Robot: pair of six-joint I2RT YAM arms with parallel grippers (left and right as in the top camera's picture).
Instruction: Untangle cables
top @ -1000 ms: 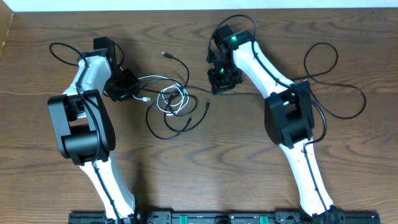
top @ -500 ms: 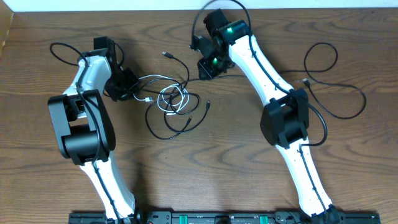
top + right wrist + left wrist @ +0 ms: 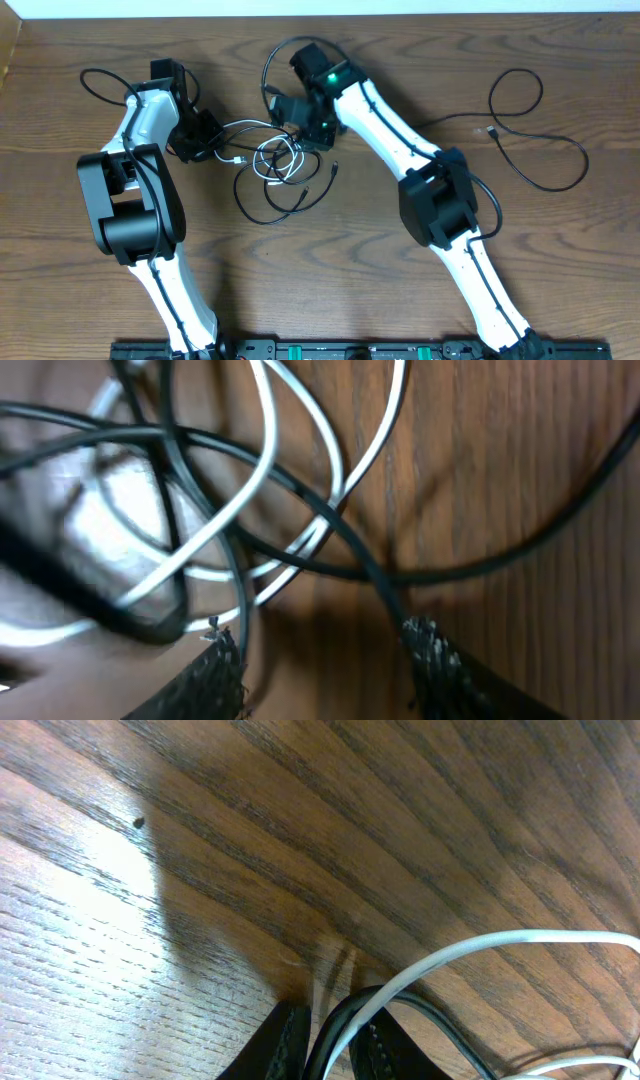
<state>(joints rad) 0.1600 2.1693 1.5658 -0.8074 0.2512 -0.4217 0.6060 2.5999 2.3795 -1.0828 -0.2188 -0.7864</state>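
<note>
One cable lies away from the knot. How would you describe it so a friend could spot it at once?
On the wooden table, look to the outer side of the right arm. A thin black cable lies there in two loose open loops, with a small plug end. Unlike the tangle of black and white cords, its loops cross no other cord.

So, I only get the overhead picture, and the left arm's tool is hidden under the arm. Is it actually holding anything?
Observer: No. Its wrist camera shows the left tool part open around a white cord and a black cord together.
Operator: And the right one, over the tangle?
Observer: Its own camera shows the right tool open, with a black strand running between its fingers and nothing clamped.
</note>
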